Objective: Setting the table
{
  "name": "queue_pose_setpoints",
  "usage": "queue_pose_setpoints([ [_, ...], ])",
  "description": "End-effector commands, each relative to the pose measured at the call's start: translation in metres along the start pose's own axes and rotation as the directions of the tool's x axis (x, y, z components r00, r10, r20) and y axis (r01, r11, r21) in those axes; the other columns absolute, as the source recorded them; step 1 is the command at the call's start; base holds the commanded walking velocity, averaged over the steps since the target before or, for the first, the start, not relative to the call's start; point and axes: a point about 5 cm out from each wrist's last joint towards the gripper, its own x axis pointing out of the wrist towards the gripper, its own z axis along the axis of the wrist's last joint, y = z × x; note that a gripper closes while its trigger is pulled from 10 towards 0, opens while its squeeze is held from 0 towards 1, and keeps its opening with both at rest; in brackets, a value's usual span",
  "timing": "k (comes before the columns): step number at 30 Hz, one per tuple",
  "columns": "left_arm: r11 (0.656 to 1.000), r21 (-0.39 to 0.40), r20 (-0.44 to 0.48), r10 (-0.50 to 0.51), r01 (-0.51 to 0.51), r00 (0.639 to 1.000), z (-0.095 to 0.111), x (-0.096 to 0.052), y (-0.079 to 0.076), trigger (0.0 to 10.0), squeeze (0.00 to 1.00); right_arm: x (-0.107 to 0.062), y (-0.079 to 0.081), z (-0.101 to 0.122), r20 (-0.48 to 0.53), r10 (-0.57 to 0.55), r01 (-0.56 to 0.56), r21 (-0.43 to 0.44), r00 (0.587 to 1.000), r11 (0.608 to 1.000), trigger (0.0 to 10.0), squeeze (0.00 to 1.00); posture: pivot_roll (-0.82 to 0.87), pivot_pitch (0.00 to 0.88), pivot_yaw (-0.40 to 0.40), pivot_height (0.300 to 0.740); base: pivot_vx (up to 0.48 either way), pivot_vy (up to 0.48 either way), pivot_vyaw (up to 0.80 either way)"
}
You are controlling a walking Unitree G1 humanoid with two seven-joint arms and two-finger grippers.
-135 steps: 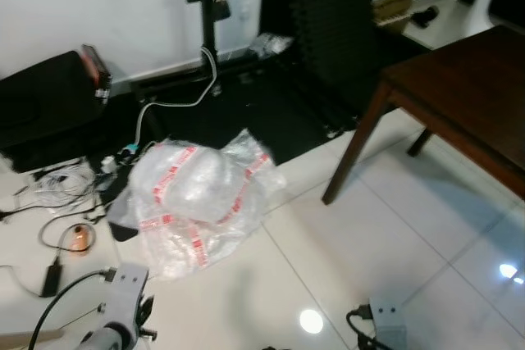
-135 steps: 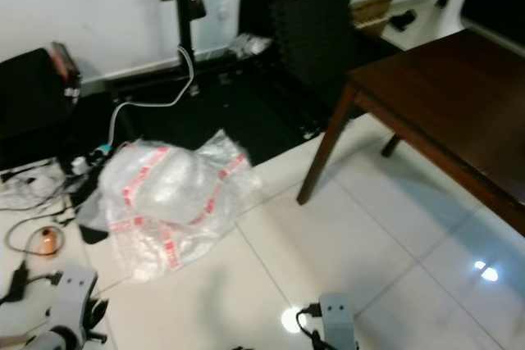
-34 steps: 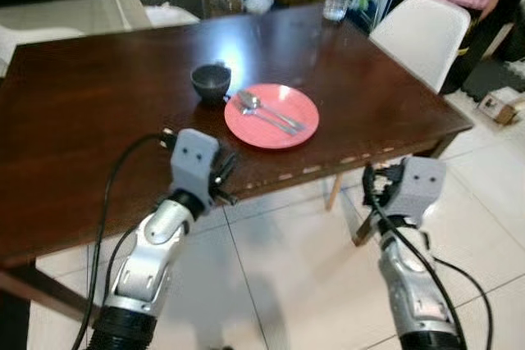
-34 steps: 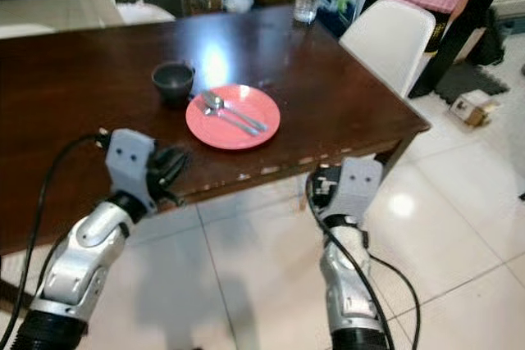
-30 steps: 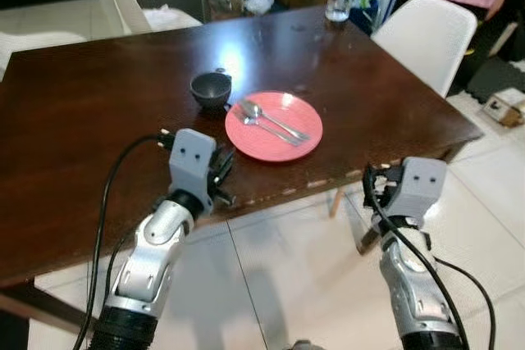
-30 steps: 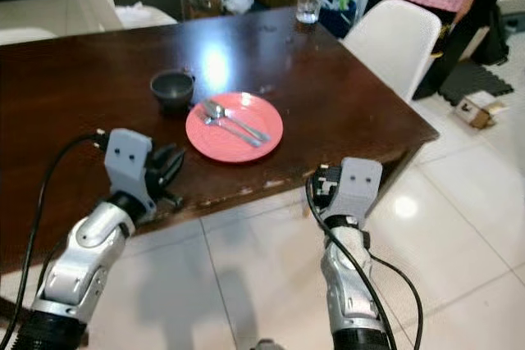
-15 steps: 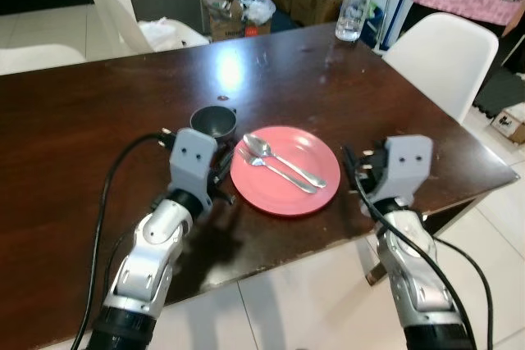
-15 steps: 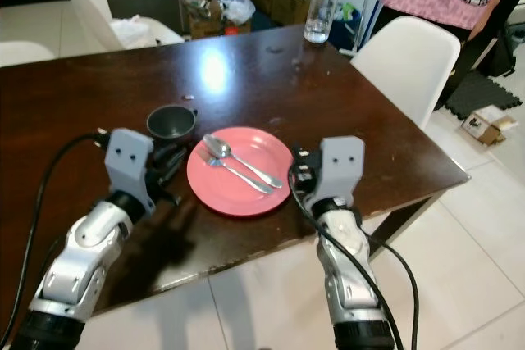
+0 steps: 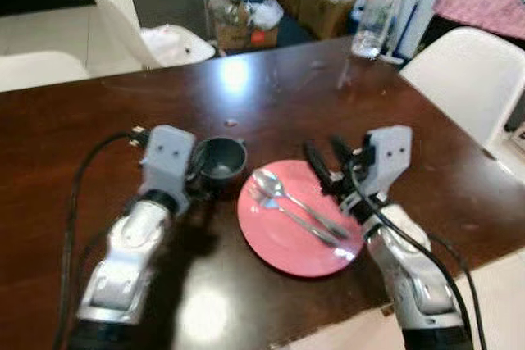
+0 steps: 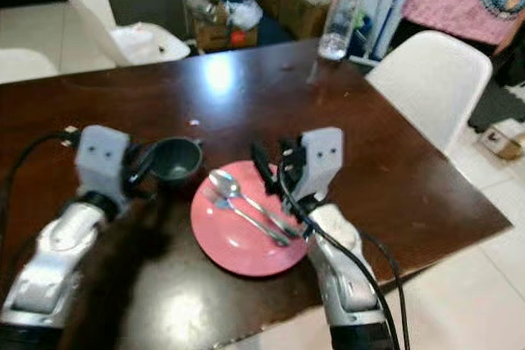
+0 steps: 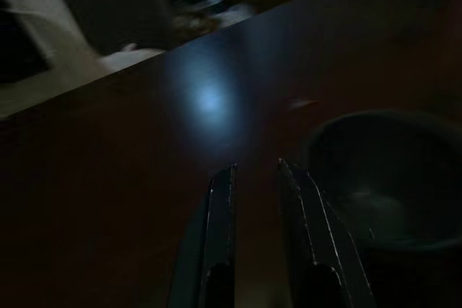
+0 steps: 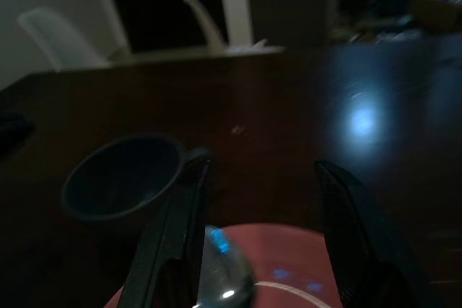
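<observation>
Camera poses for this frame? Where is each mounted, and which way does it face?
Left and right eye: on the head, looking down at the table; both arms show.
Left wrist: looks along the left gripper, cup beside it.
Right wrist: looks along the right gripper over the plate.
All views share the cup.

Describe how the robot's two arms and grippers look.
Both arms are silver-grey metal with rounded, jointed segments. Each wrist carries a boxy grey housing with two small dark dots on its face. A black cable loops from each housing back along the arm. The left gripper and right gripper each end in two long, slim black fingers.
</observation>
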Motion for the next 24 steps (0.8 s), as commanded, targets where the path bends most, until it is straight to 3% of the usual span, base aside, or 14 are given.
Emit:
queue_pose_setpoints([
  [1,0.999,0.021,-0.018,-0.037,0.038,0.999,-0.001,-0.004,-0.003,10.0,0.0,-0.004,0.003,-0.004,-0.025,0.041,-0.041,0.015,0.999,0.999,10.0,0.0,-0.04,0.064,0.072,0.74,0.0,0.0,0.0],
  [3,0.989,0.133,-0.05,-0.056,0.063,0.997,-0.002,-0.008,0.007,10.0,0.0,-0.004,0.006,-0.008,-0.054,0.081,-0.082,-0.005,0.995,0.997,10.0,0.0,-0.03,0.069,0.069,0.74,0.0,0.0,0.0],
  [4,0.986,0.153,-0.062,-0.054,0.063,0.997,-0.002,-0.008,0.01,10.0,0.0,-0.004,0.006,-0.009,-0.061,0.092,-0.093,-0.012,0.994,0.996,10.0,0.0,-0.03,0.069,0.069,0.74,0.0,0.0,0.0],
  [8,0.992,0.113,-0.067,-0.05,0.057,0.997,0.004,-0.009,0.017,10.0,0.0,-0.002,0.005,-0.013,-0.086,0.084,-0.089,-0.051,0.993,0.995,10.0,0.0,-0.02,0.07,0.07,0.74,0.0,0.0,0.0],
  [10,0.97,0.163,-0.046,-0.177,0.182,0.983,0.014,-0.011,0.009,10.0,0.0,-0.002,0.0,-0.014,-0.092,0.043,-0.05,-0.069,0.995,0.996,10.0,0.0,-0.01,0.074,0.071,0.74,0.0,0.0,0.0],
  [12,0.951,0.22,-0.047,-0.214,0.219,0.976,0.017,-0.01,0.003,10.0,0.0,-0.002,-0.003,-0.015,-0.097,0.033,-0.041,-0.084,0.995,0.996,10.0,0.0,-0.01,0.075,0.079,0.74,0.0,0.0,0.0],
  [17,0.927,0.27,-0.051,-0.256,0.26,0.965,0.018,0.001,-0.012,10.0,0.0,0.002,-0.008,-0.016,-0.107,0.025,-0.036,-0.105,0.994,0.994,10.0,0.0,-0.01,0.075,0.078,0.74,0.0,0.0,0.0],
  [21,0.917,0.346,-0.145,-0.157,0.199,0.977,0.003,0.028,-0.023,10.0,0.0,0.003,-0.011,-0.01,-0.077,0.001,-0.009,-0.103,0.997,0.995,10.0,0.0,-0.01,0.075,0.084,0.74,0.0,0.0,0.0],
  [24,0.924,0.303,-0.125,-0.206,0.235,0.971,0.007,0.035,-0.034,10.0,0.0,0.002,-0.01,-0.009,-0.072,-0.001,-0.007,-0.11,0.997,0.994,10.0,0.0,-0.04,0.073,0.095,0.74,0.0,0.0,0.0],
])
